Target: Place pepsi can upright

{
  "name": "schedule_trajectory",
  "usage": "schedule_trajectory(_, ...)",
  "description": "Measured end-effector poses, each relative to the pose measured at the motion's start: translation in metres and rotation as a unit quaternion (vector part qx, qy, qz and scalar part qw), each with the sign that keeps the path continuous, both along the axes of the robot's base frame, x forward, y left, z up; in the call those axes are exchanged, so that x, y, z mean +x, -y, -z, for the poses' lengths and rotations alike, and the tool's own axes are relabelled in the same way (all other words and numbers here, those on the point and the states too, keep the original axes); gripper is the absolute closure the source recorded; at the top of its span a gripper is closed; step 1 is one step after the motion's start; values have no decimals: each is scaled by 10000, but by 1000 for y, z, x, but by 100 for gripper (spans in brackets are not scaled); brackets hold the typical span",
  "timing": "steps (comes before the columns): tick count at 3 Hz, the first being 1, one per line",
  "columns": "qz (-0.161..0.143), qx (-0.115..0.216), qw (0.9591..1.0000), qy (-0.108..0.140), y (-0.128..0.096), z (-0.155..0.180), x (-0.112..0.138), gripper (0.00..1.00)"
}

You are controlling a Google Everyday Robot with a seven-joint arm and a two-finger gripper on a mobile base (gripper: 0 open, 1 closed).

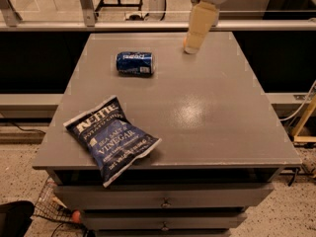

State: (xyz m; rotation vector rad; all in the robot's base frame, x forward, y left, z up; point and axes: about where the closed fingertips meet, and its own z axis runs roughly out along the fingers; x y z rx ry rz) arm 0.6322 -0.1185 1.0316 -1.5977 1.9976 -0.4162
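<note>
Locate the cream-coloured gripper (194, 43) at the far right of the work surface, hanging from the top of the view with its tip well above the flat grey table top (217, 107). You cannot tell whether it is released or clenched. It holds nothing that you can see, and it is well apart from the can.

1. Task item. The small dark-blue metal pepsi can (135, 63) lies on its side on the far left-centre part of the table top. Its long axis runs left to right across the view, roughly parallel to the far edge, with one silver end facing left and the other facing right. The white label patch sits near its right end.

2. Clearance. Note bare surface on every side of the can. It lies inboard of both the left edge and the far edge. The centre and the right half of the table top are open.

3. Other item. The large flat dark-blue chip bag (112, 138) lies at the near left corner, well apart from the can, with its lower corner overhanging the front edge.
</note>
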Motion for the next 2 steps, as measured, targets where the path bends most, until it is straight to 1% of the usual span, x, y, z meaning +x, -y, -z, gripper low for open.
schedule_trajectory(1, -211, 313, 9993, 32, -35, 7, 27, 0)
schedule_trajectory(2, -211, 312, 9993, 31, -35, 7, 27, 0)
